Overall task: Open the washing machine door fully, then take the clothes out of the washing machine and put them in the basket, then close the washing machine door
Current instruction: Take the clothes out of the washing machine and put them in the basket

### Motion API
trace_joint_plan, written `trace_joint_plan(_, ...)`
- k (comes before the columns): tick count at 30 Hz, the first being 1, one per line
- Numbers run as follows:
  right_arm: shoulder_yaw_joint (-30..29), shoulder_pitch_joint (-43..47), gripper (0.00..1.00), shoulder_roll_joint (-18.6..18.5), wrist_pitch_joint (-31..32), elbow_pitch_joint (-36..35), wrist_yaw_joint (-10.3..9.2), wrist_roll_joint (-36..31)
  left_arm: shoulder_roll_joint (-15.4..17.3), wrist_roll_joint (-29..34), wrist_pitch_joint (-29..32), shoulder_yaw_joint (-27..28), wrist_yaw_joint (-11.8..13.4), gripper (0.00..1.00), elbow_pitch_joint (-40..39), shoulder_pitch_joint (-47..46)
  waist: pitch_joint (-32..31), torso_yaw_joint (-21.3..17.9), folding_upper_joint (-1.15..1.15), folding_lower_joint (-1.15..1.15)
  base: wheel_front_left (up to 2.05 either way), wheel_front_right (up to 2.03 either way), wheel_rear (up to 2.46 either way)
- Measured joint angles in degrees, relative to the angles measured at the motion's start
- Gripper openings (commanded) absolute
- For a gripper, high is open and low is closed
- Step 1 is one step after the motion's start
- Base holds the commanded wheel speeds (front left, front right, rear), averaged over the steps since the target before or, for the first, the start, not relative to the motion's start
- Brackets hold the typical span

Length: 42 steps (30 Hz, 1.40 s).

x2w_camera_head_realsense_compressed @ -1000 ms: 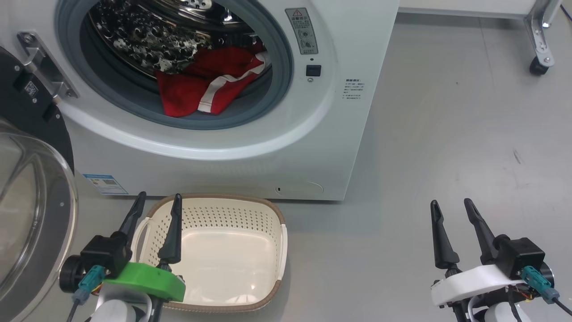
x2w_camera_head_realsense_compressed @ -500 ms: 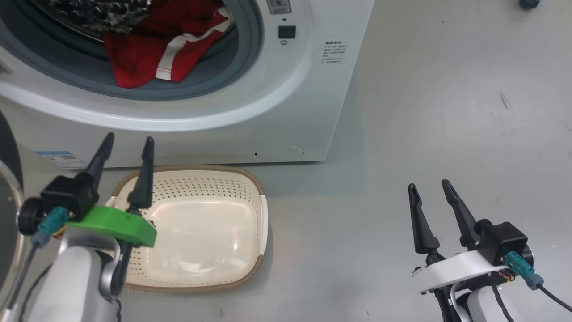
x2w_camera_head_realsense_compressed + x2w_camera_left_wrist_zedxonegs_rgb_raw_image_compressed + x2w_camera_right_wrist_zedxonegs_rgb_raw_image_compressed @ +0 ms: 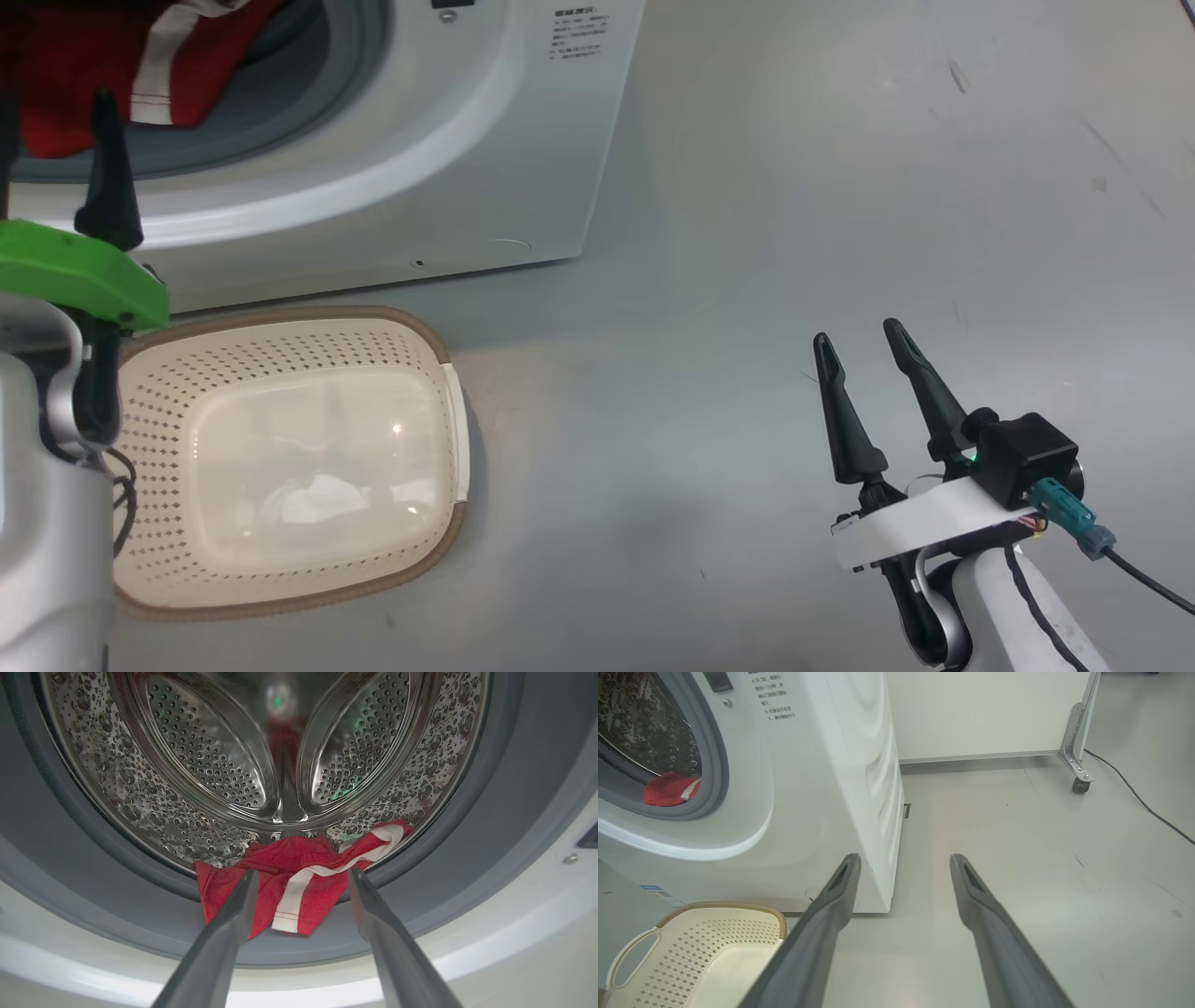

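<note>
Red clothes (image 3: 233, 884) bunched at drum (image 3: 210, 765) mouth, hem draped outward over grey seal (image 3: 93, 914), white trim band (image 3: 303, 879) slanting up-right in left wrist view, left gripper (image 3: 302, 872) fingers spread before it, right gripper (image 3: 856, 331) fingers spread above floor (image 3: 747, 233), basket (image 3: 439, 355) before washing machine (image 3: 420, 168)

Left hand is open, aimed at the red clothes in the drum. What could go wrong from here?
The clothes drape over the grey rubber ring, so the left hand may pinch the ring with the fabric.
Gripping just the hanging edge could let the rest slip and miss the basket.
</note>
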Motion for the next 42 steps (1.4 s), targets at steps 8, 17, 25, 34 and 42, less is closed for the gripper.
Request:
trace_joint_plan(8,0.32,-2.60,1.00,0.36,0.00,0.02,0.01,0.83,3.34,1.59,4.22,-0.51,0.02,1.00,3.77,-7.50,4.08,-4.24,0.00,0.00,0.00,0.00,0.00)
trace_joint_plan(17,0.86,-3.82,1.00,0.56,-0.01,0.00,0.01,1.94,5.82,2.67,8.34,-0.81,0.52,1.00,9.20,-13.54,7.11,-7.83,0.00,0.00,0.00,0.00,0.00)
trace_joint_plan(25,1.90,-4.17,1.00,0.64,-0.01,-0.02,0.00,2.46,6.89,2.96,11.48,-0.07,1.22,1.00,14.40,-16.17,8.68,-9.59,0.00,0.00,0.00,0.00,0.00)
trace_joint_plan(34,4.52,-4.47,1.00,0.69,-0.01,-0.32,-0.07,4.13,7.95,3.37,12.85,-0.89,1.27,1.00,19.09,-18.83,9.37,-10.31,0.00,0.00,0.00,0.00,0.00)
trace_joint_plan(42,5.26,-5.11,1.00,0.68,-0.01,-0.59,-0.18,4.63,8.15,3.61,13.54,-1.53,1.54,1.00,22.17,-21.11,9.74,-10.69,0.00,0.00,0.00,0.00,0.00)
